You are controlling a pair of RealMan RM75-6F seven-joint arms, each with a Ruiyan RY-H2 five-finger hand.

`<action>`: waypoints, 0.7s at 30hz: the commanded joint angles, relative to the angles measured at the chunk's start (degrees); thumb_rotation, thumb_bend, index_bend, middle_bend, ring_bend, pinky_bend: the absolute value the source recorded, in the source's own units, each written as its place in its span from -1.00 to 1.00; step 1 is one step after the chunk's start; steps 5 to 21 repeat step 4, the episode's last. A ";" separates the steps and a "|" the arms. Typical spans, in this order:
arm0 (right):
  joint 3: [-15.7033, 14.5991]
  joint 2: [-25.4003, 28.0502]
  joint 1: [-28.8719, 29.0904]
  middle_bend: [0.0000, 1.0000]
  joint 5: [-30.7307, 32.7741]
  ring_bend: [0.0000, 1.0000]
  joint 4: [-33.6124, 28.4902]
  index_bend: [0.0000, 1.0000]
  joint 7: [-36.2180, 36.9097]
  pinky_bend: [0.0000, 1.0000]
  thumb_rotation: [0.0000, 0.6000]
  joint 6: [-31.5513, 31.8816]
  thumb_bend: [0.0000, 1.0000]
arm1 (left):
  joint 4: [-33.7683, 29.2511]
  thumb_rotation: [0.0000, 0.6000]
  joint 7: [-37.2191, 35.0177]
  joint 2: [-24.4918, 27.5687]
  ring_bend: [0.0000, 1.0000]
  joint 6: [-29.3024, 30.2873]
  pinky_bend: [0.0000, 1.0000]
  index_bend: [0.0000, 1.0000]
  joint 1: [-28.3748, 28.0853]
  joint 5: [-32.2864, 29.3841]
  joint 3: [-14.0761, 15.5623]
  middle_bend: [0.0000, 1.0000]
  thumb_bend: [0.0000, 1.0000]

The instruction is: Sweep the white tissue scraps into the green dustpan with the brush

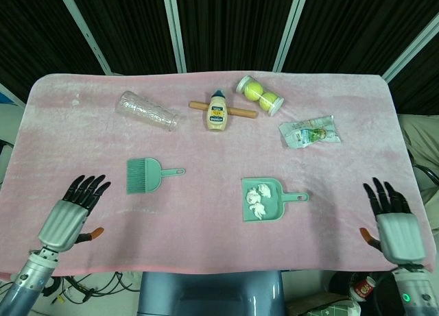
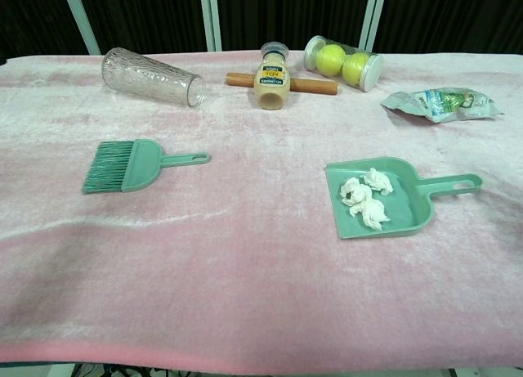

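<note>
Brush (image 1: 145,175) lies well apart from the empty left robot hand (image 1: 72,211).

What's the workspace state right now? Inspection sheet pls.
Surface: pink cloth covering the table.
Job's things: tissue scraps lie inside the green dustpan; brush lies flat, apart from it.
Clutter: glass on its side, sauce bottle across a rolling pin, ball tube, snack packet.
Hands: left hand and right hand empty, fingers spread, near the table's front edge.
Cables: some under the table's front edge.
Surroundings: dark curtains.
</note>
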 commanded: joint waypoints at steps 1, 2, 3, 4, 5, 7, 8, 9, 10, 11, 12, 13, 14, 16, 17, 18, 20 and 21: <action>0.42 -0.38 -6.71 -1.00 -3.70 -1.00 7.47 -1.00 7.35 -0.69 1.00 5.40 -0.78 | 5.13 1.00 -4.25 -1.11 -1.00 4.29 -1.00 -1.00 3.92 2.34 -0.01 -1.00 -1.00; 1.18 -0.60 -7.24 -1.00 -3.75 -1.00 8.20 -1.00 7.72 -0.69 1.00 5.87 -0.78 | 5.48 1.00 -4.79 -1.25 -1.00 4.59 -1.00 -1.00 4.39 2.21 -0.35 -1.00 -1.00; 1.93 -0.90 -7.71 -1.00 -3.78 -1.00 8.87 -1.00 7.84 -0.69 1.00 6.26 -0.78 | 5.86 1.00 -5.03 -1.35 -1.00 4.79 -1.00 -1.00 4.75 2.05 -0.77 -1.00 -1.00; 2.55 -1.17 -8.11 -1.00 -3.74 -1.00 9.37 -1.00 7.98 -0.69 1.00 6.32 -0.78 | 6.13 1.00 -5.03 -1.35 -1.00 4.66 -1.00 -1.00 5.02 1.76 -1.10 -1.00 -1.00; 2.55 -1.17 -8.11 -1.00 -3.74 -1.00 9.37 -1.00 7.98 -0.69 1.00 6.32 -0.78 | 6.13 1.00 -5.03 -1.35 -1.00 4.66 -1.00 -1.00 5.02 1.76 -1.10 -1.00 -1.00; 2.55 -1.17 -8.11 -1.00 -3.74 -1.00 9.37 -1.00 7.98 -0.69 1.00 6.32 -0.78 | 6.13 1.00 -5.03 -1.35 -1.00 4.66 -1.00 -1.00 5.02 1.76 -1.10 -1.00 -1.00; 2.55 -1.17 -8.11 -1.00 -3.74 -1.00 9.37 -1.00 7.98 -0.69 1.00 6.32 -0.78 | 6.13 1.00 -5.03 -1.35 -1.00 4.66 -1.00 -1.00 5.02 1.76 -1.10 -1.00 -1.00; 2.55 -1.17 -8.11 -1.00 -3.74 -1.00 9.37 -1.00 7.98 -0.69 1.00 6.32 -0.78 | 6.13 1.00 -5.03 -1.35 -1.00 4.66 -1.00 -1.00 5.02 1.76 -1.10 -1.00 -1.00; 2.55 -1.17 -8.11 -1.00 -3.74 -1.00 9.37 -1.00 7.98 -0.69 1.00 6.32 -0.78 | 6.13 1.00 -5.03 -1.35 -1.00 4.66 -1.00 -1.00 5.02 1.76 -1.10 -1.00 -1.00; 2.55 -1.17 -8.11 -1.00 -3.74 -1.00 9.37 -1.00 7.98 -0.69 1.00 6.32 -0.78 | 6.13 1.00 -5.03 -1.35 -1.00 4.66 -1.00 -1.00 5.02 1.76 -1.10 -1.00 -1.00; 2.55 -1.17 -8.11 -1.00 -3.74 -1.00 9.37 -1.00 7.98 -0.69 1.00 6.32 -0.78 | 6.13 1.00 -5.03 -1.35 -1.00 4.66 -1.00 -1.00 5.02 1.76 -1.10 -1.00 -1.00; 2.55 -1.17 -8.11 -1.00 -3.74 -1.00 9.37 -1.00 7.98 -0.69 1.00 6.32 -0.78 | 6.13 1.00 -5.03 -1.35 -1.00 4.66 -1.00 -1.00 5.02 1.76 -1.10 -1.00 -1.00; 2.55 -1.17 -8.11 -1.00 -3.74 -1.00 9.37 -1.00 7.98 -0.69 1.00 6.32 -0.78 | 6.13 1.00 -5.03 -1.35 -1.00 4.66 -1.00 -1.00 5.02 1.76 -1.10 -1.00 -1.00; 2.55 -1.17 -8.11 -1.00 -3.74 -1.00 9.37 -1.00 7.98 -0.69 1.00 6.32 -0.78 | 6.13 1.00 -5.03 -1.35 -1.00 4.66 -1.00 -1.00 5.02 1.76 -1.10 -1.00 -1.00; 2.55 -1.17 -8.11 -1.00 -3.74 -1.00 9.37 -1.00 7.98 -0.69 1.00 6.32 -0.78 | 6.13 1.00 -5.03 -1.35 -1.00 4.66 -1.00 -1.00 5.02 1.76 -1.10 -1.00 -1.00; 2.55 -1.17 -8.11 -1.00 -3.74 -1.00 9.37 -1.00 7.98 -0.69 1.00 6.32 -0.78 | 6.13 1.00 -5.03 -1.35 -1.00 4.66 -1.00 -1.00 5.02 1.76 -1.10 -1.00 -1.00; 2.55 -1.17 -8.11 -1.00 -3.74 -1.00 9.37 -1.00 7.98 -0.69 1.00 6.32 -0.78 | 6.13 1.00 -5.03 -1.35 -1.00 4.66 -1.00 -1.00 5.02 1.76 -1.10 -1.00 -1.00; 2.55 -1.17 -8.11 -1.00 -3.74 -1.00 9.37 -1.00 7.98 -0.69 1.00 6.32 -0.78 | 6.13 1.00 -5.03 -1.35 -1.00 4.66 -1.00 -1.00 5.02 1.76 -1.10 -1.00 -1.00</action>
